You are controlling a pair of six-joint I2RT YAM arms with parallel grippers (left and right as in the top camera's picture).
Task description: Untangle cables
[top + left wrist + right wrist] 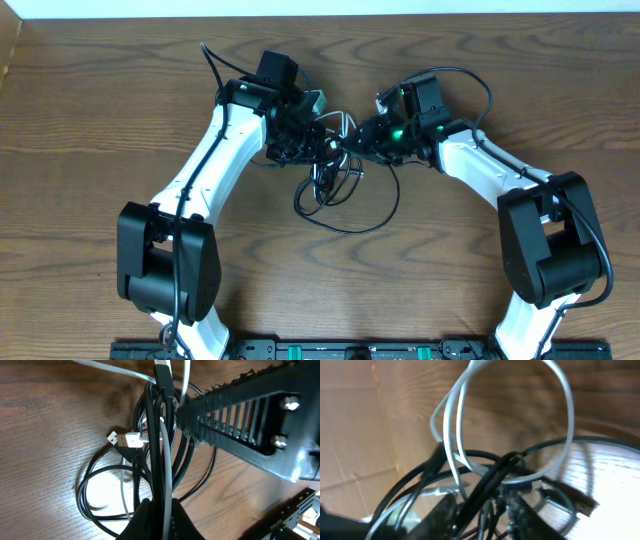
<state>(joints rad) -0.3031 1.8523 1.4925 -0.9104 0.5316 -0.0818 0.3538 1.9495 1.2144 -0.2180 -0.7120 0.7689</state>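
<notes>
The black cable (352, 226) and the white cable (345, 118) hang tangled between the two arms at mid-table, and loose black loops rest on the wood. My left gripper (316, 143) (162, 506) is shut on a bundle of black strands and one white strand. The white plug (132, 439) and a black plug lie below on the black coil (85, 495). My right gripper (352, 143) (485, 505) faces the left one, jaws partly apart, with black strands (490, 480) running between its fingers. A white loop (565, 420) stands up above it.
The right gripper's ribbed finger (235, 415) presses close against the bundle in the left wrist view. The wooden table (90, 110) extends around the tangle. A black rail (330, 350) runs along the front edge.
</notes>
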